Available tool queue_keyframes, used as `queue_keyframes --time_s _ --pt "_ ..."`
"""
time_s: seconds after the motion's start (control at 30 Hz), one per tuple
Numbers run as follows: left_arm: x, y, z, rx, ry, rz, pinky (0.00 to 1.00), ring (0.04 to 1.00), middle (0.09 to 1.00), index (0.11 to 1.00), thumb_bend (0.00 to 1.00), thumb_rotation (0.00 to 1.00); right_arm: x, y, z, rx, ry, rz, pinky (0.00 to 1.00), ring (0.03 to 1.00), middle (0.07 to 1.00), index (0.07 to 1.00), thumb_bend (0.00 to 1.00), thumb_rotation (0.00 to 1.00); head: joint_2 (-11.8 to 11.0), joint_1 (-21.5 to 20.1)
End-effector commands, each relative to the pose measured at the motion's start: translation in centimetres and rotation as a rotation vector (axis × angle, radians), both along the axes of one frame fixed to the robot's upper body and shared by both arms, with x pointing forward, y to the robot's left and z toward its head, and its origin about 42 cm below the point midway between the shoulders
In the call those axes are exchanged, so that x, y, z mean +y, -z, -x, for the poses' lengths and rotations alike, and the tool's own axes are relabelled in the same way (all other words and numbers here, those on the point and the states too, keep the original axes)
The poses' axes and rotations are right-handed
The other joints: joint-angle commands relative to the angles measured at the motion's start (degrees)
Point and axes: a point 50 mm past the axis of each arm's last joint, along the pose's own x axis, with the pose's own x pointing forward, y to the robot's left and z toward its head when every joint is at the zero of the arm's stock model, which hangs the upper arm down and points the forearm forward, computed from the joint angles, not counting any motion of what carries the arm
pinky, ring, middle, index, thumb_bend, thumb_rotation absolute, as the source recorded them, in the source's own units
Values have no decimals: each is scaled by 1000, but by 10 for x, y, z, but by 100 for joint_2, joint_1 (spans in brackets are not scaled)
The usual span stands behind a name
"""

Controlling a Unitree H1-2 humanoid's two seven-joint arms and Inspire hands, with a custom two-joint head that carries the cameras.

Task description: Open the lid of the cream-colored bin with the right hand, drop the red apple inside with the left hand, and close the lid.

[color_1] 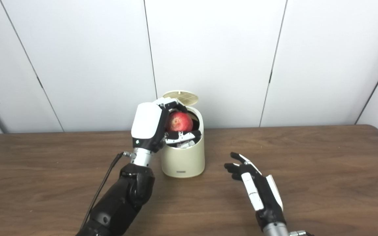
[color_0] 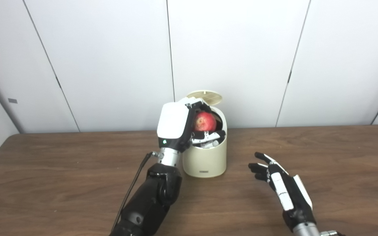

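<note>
- Left hand (color_0: 179,126) grips red apple (color_0: 204,121) right over the open bin (color_0: 205,160); lid (color_0: 205,97) stands up at back.
- Right hand (color_0: 282,185) open, empty, above counter (color_0: 61,170).
- Risk: fingers sit in bin mouth, so apple may catch on rim or hand may tip bin on exit.
- Small label on bin front, too small to read.

No readable text found. Small dark mark seen low on front of cream-colored bin (color_0: 204,160), too small and blurred to be read. No other labels or numbers made out.
</note>
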Motion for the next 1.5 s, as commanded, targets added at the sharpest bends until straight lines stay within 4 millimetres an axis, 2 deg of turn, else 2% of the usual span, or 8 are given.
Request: queue_keyframes --time_s 0.0,0.4,0.57,0.6,0.63,0.67,0.8,1.47 --pt "1 -10 -5 24 -10 -34 619 704 732 679 875 55 3 -20 -4 -80 -18 -7 756 772 732 826 441 1000 5 -1" --pt "1 -12 -3 60 9 -22 648 720 749 701 904 47 5 -21 -5 -84 -15 -26 748 763 727 797 443 1000 29 -4" --pt "0 -11 -2 48 17 14 630 686 698 655 884 13 3 -22 -5 -87 4 -15 724 742 718 774 476 1000 21 -1" --pt "0 -11 -1 48 26 33 611 657 667 634 860 6 3 -21 -5 -89 3 -17 725 741 717 770 481 1000 21 -1" --pt "0 -11 -1 48 36 58 575 618 629 550 660 28 3 -21 -6 -90 2 -19 718 737 714 767 479 1000 23 3" --pt "0 -11 -1 42 51 85 534 578 564 520 592 14 3 -21 -6 -91 2 -21 717 738 715 766 476 1000 23 3" --pt "1 -10 1 2 77 129 427 463 501 475 490 0 3 -20 -6 -87 6 -12 716 735 714 760 485 1000 22 1" --pt "11 -34 26 -160 191 378 345 430 501 495 477 0 1 -22 -5 -76 2 -19 751 751 728 772 468 1000 34 54"
